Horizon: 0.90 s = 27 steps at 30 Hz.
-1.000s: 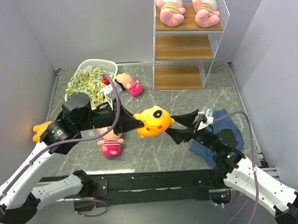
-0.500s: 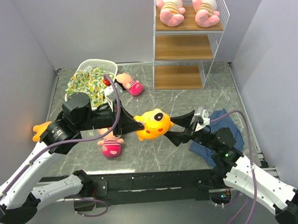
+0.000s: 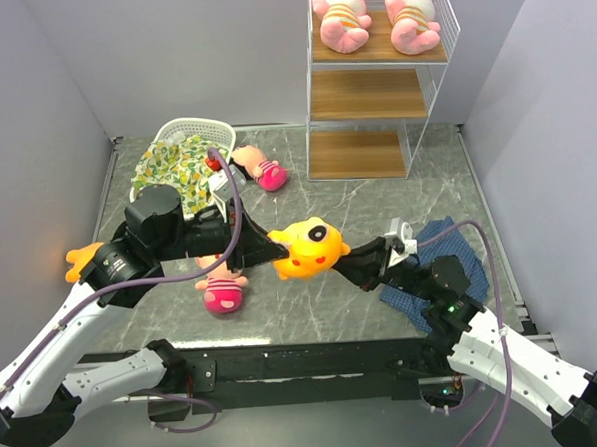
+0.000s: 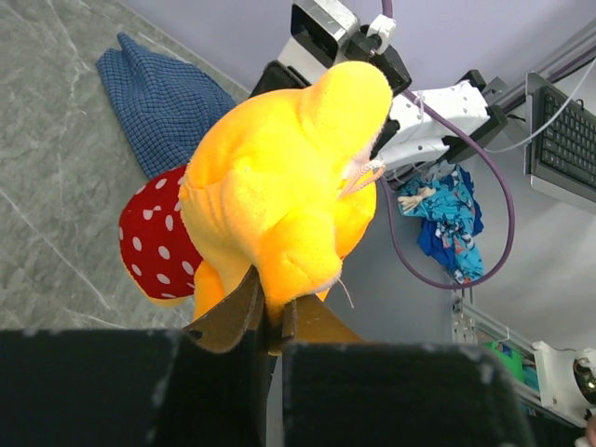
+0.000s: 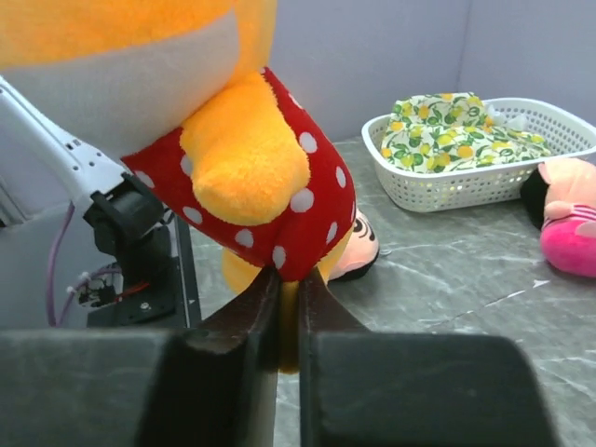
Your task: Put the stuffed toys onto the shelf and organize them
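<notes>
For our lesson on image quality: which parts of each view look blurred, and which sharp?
Top external: evenly lit, sharp throughout. Left wrist: the near fingers blur darkly at the bottom, the frog is crisp. Right wrist: its near fingers blur likewise, the basket stays sharp.

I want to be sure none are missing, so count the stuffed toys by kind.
Striped piglets: 2
Pink dolls: 2
Orange frog: 1, plus a half-hidden orange bit, maybe another
Total: 5 for sure
</notes>
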Motion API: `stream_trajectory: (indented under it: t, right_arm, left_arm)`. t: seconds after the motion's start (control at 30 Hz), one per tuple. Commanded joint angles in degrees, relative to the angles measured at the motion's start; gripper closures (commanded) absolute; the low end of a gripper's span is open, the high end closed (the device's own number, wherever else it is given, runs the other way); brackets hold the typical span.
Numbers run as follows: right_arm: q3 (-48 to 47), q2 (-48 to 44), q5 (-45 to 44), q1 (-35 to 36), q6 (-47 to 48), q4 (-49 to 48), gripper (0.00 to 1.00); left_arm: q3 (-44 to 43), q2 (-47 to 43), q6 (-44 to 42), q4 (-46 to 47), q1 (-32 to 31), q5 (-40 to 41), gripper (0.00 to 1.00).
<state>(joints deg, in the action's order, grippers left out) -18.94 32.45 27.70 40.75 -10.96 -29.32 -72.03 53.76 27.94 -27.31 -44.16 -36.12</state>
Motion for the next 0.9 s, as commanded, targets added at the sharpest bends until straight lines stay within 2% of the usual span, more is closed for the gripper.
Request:
stream_trajectory:
  t: [0.0, 0.03, 0.1, 0.13, 0.2, 0.23, 0.27, 0.3, 0.33, 0.4, 0.5, 0.6, 0.73, 0.87]
  right_arm:
    - [0.92, -0.89, -2.55, 0.38, -1.87, -4.08, 1.00]
    - [0.92, -1.50, -3.70, 0.29, -3.44, -3.90, 1.00]
    - [0.48, -1.77, -6.68, 0.38, -5.90, -3.73, 1.00]
    - [0.13, -1.51, -7.39, 0.29, -8.44, -2.86, 1.00]
    - [-1.61, -0.64, -9.32, 0.29, -10.82, -1.01, 1.00]
    - [-2.24, 0.59, -10.55, 0.38, -12.40, 1.17, 1.00]
    - [-2.76, 1.21, -11.00, 0.29, -12.94, 2.15, 1.00]
    - [-4.08, 1.91, -11.53, 0.38, -13.55, 3.29, 1.00]
    - [-4.78, 3.31, -13.45, 0.29, -14.26, 5.92, 1.00]
    - [-6.97, 4.90, -16.26, 0.29, -14.61, 9.18, 1.00]
    - [-8.57, 8.94, -19.18, -0.67, -15.93, 13.58, 1.00]
    - [-8.66, 15.78, -18.22, -2.60, -19.35, 13.86, 1.00]
    - [-7.17, 23.52, -17.86, -4.62, -22.34, 10.60, 1.00]
    - [-10.75, 33.71, -18.91, -8.31, -23.49, 11.74, 1.00]
  left_arm:
    - [-1.89, -0.76, -0.17, 1.83, 0.13, 3.06, 0.85]
    - [-1.97, -0.76, -0.26, 1.39, 0.13, 5.86, 0.71]
    - [-2.15, -0.85, -0.87, 0.42, 0.13, 9.12, 0.52]
    - [-2.24, -0.76, -1.05, 0.24, 0.04, 11.57, 0.36]
    - [-2.59, -0.85, -2.36, 0.24, 0.13, 19.30, 0.20]
    - [-2.68, -0.93, -3.15, 0.50, 0.04, 21.94, 0.10]
    - [-2.42, -1.11, -4.03, 1.03, 0.13, 24.67, 0.04]
    - [-2.24, -1.11, -6.39, 1.38, 0.13, 31.57, 0.02]
    - [-2.24, -1.02, -7.54, 1.90, 0.13, 34.85, 0.01]
    - [-1.28, -0.76, -11.05, 3.13, 0.13, 44.49, 0.03]
    - [2.85, -1.46, -16.49, 8.31, 0.13, 54.45, 0.04]
    - [7.94, -1.99, -21.42, 13.85, 0.13, 59.91, 0.04]
    - [15.58, -2.43, -25.04, 18.95, 0.13, 62.92, 0.04]
    - [21.92, -4.18, -26.10, 23.26, 0.13, 63.45, 0.04]
